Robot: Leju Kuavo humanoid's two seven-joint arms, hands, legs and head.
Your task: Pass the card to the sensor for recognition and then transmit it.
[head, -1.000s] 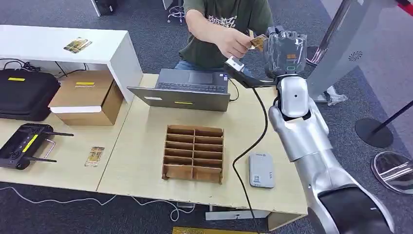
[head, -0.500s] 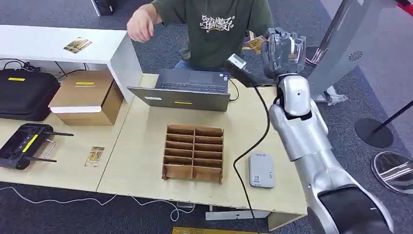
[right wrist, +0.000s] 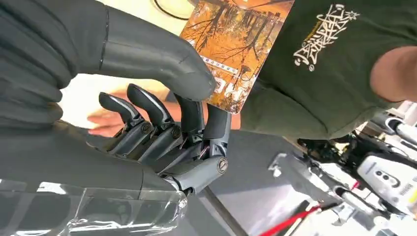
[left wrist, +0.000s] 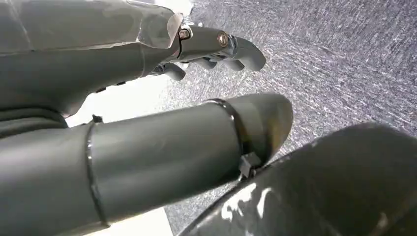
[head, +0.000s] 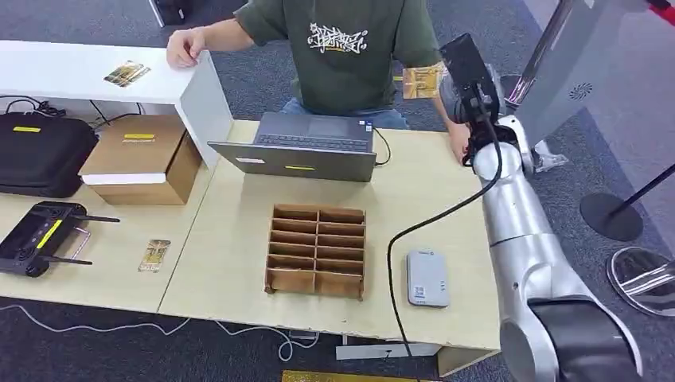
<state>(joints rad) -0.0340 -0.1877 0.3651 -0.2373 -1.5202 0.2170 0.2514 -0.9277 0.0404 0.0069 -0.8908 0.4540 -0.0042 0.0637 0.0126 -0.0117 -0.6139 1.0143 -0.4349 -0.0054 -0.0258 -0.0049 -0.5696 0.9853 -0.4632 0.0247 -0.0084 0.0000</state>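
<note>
A: Where is the card (right wrist: 236, 49)?

B: In the right hand (right wrist: 172, 123). The wrist view shows the thumb pressing it against the fingers (right wrist: 189, 115), so it is pinched, with most of it sticking out past the fingertips. From the head view the card (head: 420, 81) is raised above the far right edge of the table (head: 231, 263), in front of the person (head: 350, 56) in the green shirt.

A: And the sensor?

B: A grey reader (head: 427, 277) lies flat on the table near its front right corner, just beside the cardboard divider box (head: 317, 251). The card is well apart from it.

A: The left hand?

B: The left hand (left wrist: 162, 113) hangs over grey carpet. Its fingers curl a little, the thumb stands apart from them, and nothing is in it.

A: Anything else on the table?

B: A laptop (head: 306, 146) lies at the far edge. A second card (head: 154, 255) lies flat to the left, near a black controller (head: 40, 236). The person's hand (head: 185, 46) rests on a white shelf (head: 95, 72).
</note>
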